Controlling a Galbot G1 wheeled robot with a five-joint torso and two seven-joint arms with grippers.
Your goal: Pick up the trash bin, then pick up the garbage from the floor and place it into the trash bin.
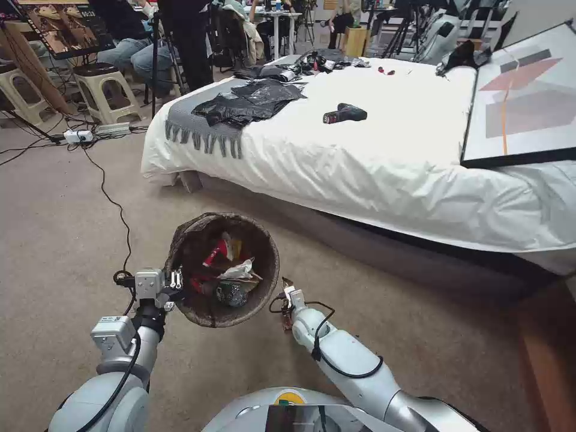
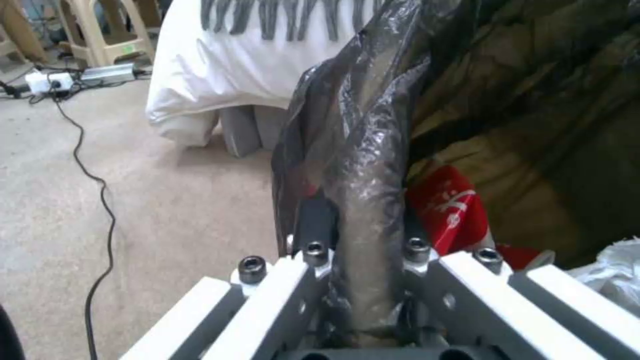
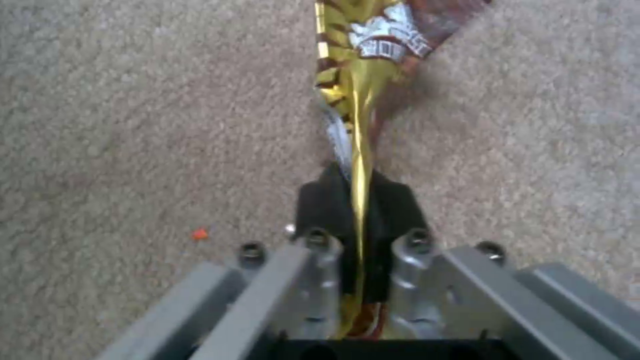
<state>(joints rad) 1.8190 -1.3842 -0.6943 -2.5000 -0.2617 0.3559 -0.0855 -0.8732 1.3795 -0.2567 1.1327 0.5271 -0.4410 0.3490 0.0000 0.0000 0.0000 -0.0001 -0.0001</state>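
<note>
Trash bin (image 1: pixel 223 270), dark-bag lined, held off the carpet at lower centre-left, tilted, containing red cup (image 1: pixel 215 254), tissue (image 1: pixel 239 271), bottle (image 1: pixel 231 294). Yellow-brown snack wrapper (image 3: pixel 369 65) pinched, on the carpet just right of bin.

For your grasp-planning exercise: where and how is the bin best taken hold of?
By the rim, from outside and slightly above: the thin bag-covered lip fits between claw fingers, as the left claw shows. The bin body looks too wide to span.

Silver-grey arms, black cables, white gripper (image 1: pixel 175 281) frames, hex screws.
</note>
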